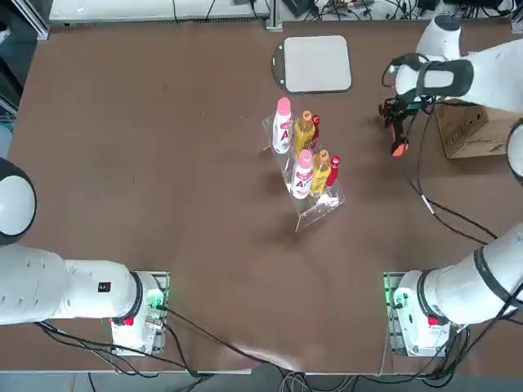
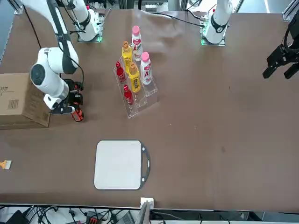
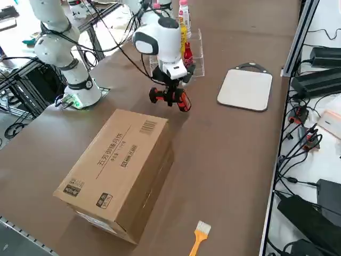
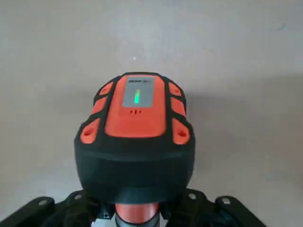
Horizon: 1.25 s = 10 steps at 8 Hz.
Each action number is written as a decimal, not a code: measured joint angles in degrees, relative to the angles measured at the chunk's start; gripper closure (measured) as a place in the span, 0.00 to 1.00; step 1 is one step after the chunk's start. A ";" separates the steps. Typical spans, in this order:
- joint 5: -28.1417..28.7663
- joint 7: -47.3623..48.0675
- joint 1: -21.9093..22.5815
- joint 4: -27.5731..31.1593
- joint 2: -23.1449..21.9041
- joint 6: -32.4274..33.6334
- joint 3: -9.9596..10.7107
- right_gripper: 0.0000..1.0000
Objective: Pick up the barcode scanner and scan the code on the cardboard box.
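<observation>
The right gripper (image 3: 171, 95) has its jaws closed on the barcode scanner (image 3: 169, 97), which hangs in them just above the bench (image 1: 163, 163). In the top view, with the middle of the bench as the clock centre, the scanner sits at about 2 o'clock, and the cardboard box (image 3: 120, 170) lies just beyond it, near 3 o'clock, apart from it and not touching.

The scanner looks like a hard plastic body with rubbery orange trim, so I judge it light, stiff and not slippery. The handle is the natural place to hold it, and the jaws seem to clamp it there, below the head. I see no cable of its own that could pull on it when the arm turns. In the wrist view the orange head (image 4: 136, 106) shows a small green light; the tiny writing above the light I cannot read.

The box is stiff corrugated cardboard and probably stays in place by its own weight. On its top face there are 2 lines of dark Chinese print, too small to read for sure, and a barcode label (image 3: 147, 126) near the corner closest to the scanner. The same barcode shows in the front view
</observation>
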<state>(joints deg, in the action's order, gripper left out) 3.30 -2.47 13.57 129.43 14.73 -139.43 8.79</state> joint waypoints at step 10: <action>0.06 2.48 1.75 -0.13 3.20 -6.53 0.10 0.00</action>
<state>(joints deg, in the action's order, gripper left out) 3.37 0.01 15.32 129.30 17.92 -145.96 8.88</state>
